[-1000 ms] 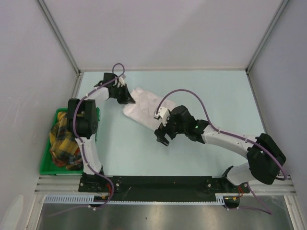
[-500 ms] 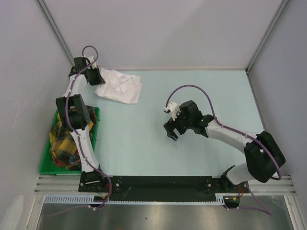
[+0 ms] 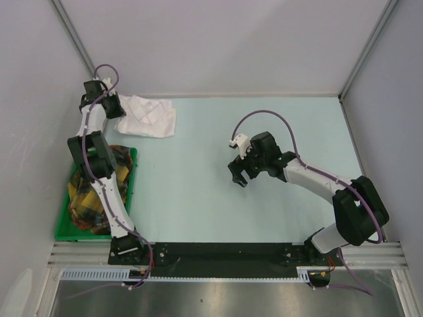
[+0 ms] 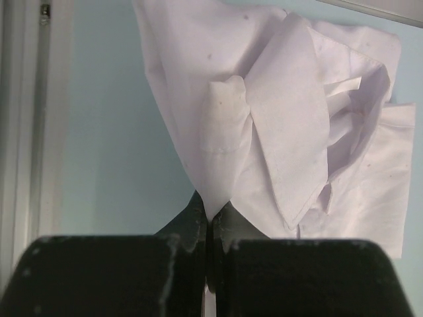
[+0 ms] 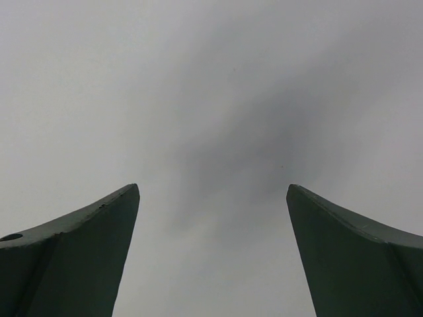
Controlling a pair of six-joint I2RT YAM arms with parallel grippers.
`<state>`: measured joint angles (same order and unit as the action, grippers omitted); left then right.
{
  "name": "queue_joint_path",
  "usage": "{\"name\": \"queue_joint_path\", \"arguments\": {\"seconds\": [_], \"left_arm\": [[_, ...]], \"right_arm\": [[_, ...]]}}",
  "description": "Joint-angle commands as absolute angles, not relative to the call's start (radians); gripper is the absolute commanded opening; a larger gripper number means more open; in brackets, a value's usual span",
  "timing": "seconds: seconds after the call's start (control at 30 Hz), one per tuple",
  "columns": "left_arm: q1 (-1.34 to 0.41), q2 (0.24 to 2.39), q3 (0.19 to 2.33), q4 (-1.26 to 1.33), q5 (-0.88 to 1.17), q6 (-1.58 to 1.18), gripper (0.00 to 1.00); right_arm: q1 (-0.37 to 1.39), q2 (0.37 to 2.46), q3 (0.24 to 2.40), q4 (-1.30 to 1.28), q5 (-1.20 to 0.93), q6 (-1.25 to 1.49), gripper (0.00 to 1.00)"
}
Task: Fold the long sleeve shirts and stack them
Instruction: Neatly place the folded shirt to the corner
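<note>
From above, the folded thin white long sleeve shirt (image 3: pixel 153 117) lies at eleven o'clock on the pale blue-green counter (image 3: pixel 198 198). The left gripper (image 3: pixel 114 105) pinches its left edge. The right gripper (image 3: pixel 239 177) hangs near the centre, well apart from the shirt.

Left wrist view: jaws pressed together on a fold of the cloth.

Right wrist view: fingers spread wide against blurred grey.

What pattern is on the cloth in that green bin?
Yellow, red and dark plaid on the cloth; top external view.
</note>
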<state>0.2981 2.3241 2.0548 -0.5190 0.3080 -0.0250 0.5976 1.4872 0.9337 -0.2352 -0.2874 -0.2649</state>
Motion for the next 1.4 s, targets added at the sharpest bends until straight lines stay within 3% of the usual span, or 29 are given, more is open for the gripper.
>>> {"name": "queue_joint_path", "arguments": {"seconds": [0.0, 0.13, 0.3, 0.33, 0.4, 0.43, 0.47, 0.73, 1.03, 1.23, 1.37], "left_arm": [[0.333, 2.336, 2.140, -0.483, 0.282, 0.034, 0.00], [0.342, 2.342, 2.140, -0.480, 0.275, 0.058, 0.06], [0.348, 2.344, 2.227, -0.468, 0.270, 0.092, 0.50], [0.347, 2.341, 2.253, -0.474, 0.278, 0.100, 0.64], [0.336, 2.318, 2.321, -0.492, 0.256, 0.129, 0.77], [0.324, 2.304, 2.338, -0.505, 0.265, 0.139, 0.95], [0.315, 2.266, 2.356, -0.521, 0.282, 0.168, 0.99], [0.047, 2.014, 2.237, -0.845, 0.330, 0.278, 0.99], [-0.233, 1.662, 1.578, -0.772, 0.348, 0.118, 0.99], [-0.313, 1.548, 1.301, -0.710, 0.327, 0.058, 0.99], [-0.311, 1.467, 1.236, -0.687, 0.305, 0.048, 0.99]], "right_arm": [[0.591, 1.503, 0.983, -0.242, -0.313, -0.270, 1.00], [0.584, 1.506, 0.986, -0.244, -0.311, -0.267, 1.00], [0.549, 1.517, 1.017, -0.250, -0.316, -0.244, 1.00], [0.534, 1.522, 1.029, -0.256, -0.328, -0.238, 1.00], [0.485, 1.523, 1.057, -0.273, -0.342, -0.219, 1.00], [0.465, 1.526, 1.083, -0.279, -0.354, -0.210, 1.00], [0.424, 1.526, 1.097, -0.293, -0.362, -0.203, 1.00], [0.146, 1.483, 1.184, -0.392, -0.474, -0.100, 1.00], [-0.207, 1.419, 1.086, -0.532, -0.712, -0.049, 1.00], [-0.248, 1.267, 0.937, -0.607, -0.732, -0.153, 1.00], [-0.239, 1.183, 0.916, -0.632, -0.700, -0.184, 1.00]]}}
